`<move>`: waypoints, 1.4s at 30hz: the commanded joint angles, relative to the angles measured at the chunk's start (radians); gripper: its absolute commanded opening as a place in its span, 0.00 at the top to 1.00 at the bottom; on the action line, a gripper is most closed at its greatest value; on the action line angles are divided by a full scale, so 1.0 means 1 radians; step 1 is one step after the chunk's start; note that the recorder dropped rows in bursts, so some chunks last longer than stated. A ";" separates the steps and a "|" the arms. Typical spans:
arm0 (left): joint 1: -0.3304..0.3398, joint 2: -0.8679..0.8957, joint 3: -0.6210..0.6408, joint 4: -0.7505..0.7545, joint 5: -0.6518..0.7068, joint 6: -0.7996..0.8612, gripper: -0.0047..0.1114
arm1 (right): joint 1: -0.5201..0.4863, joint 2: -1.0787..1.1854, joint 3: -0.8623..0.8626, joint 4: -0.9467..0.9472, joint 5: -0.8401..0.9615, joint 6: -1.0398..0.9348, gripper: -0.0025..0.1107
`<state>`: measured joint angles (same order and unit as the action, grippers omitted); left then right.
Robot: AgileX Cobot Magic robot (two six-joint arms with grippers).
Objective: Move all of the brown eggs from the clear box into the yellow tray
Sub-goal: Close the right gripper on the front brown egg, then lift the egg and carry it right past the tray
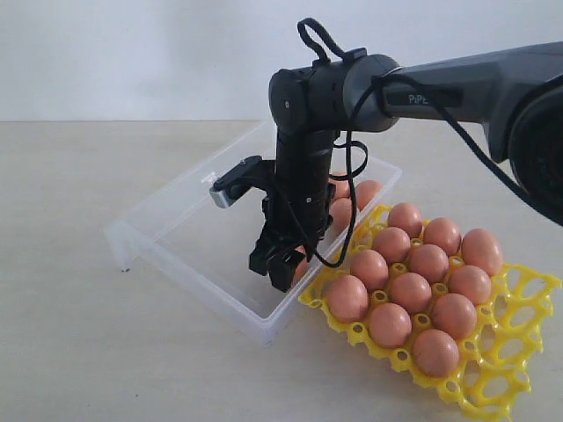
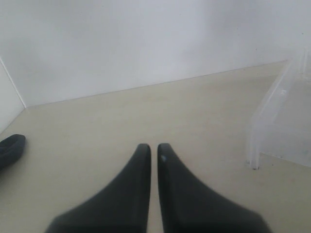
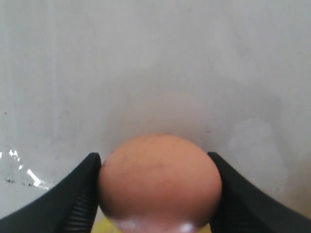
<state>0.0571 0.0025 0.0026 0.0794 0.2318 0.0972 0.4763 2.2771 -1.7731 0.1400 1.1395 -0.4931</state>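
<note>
Wrist views alone reveal the right pincer (image 3: 154,158) clasping 1 brown egg (image 3: 158,187), the left pincer (image 2: 153,148) closed.

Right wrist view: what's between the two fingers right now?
A brown egg fills the gap, touching both fingers of the right gripper. The right wrist view shows it.

I see the box (image 1: 198,242) left of centre on the surface (image 1: 88,334), with the tray (image 1: 519,343) right against its right wall. Twelve eggs (image 1: 411,292) sit in the tray's cups nearest the box, and a few more are in the box's far right corner. My right claw (image 1: 280,268) is down inside the box by that wall, one egg (image 3: 160,184) between its jaws. My left claw (image 2: 153,148) is over the surface near a box corner.
</note>
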 commanded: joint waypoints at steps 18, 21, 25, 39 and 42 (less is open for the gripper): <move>-0.007 -0.003 -0.003 -0.005 -0.007 -0.003 0.92 | -0.007 -0.293 0.181 0.122 -0.567 0.328 0.98; -0.007 -0.003 -0.003 -0.005 -0.007 -0.003 0.92 | -0.007 -0.439 0.394 -0.125 -0.759 0.655 0.98; -0.007 -0.003 -0.003 -0.005 -0.007 -0.003 0.92 | -0.007 -0.628 0.634 -0.825 -0.735 1.362 0.98; -0.007 -0.003 -0.003 -0.005 -0.007 -0.003 0.92 | -0.345 -0.997 1.057 -1.305 -0.584 2.591 0.98; -0.007 -0.003 -0.003 -0.005 -0.007 -0.003 0.92 | -0.549 -1.013 1.099 -1.283 -1.014 2.591 0.98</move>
<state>0.0571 0.0025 0.0026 0.0794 0.2318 0.0972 0.0839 1.2846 -0.7063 -1.1518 0.4895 2.0851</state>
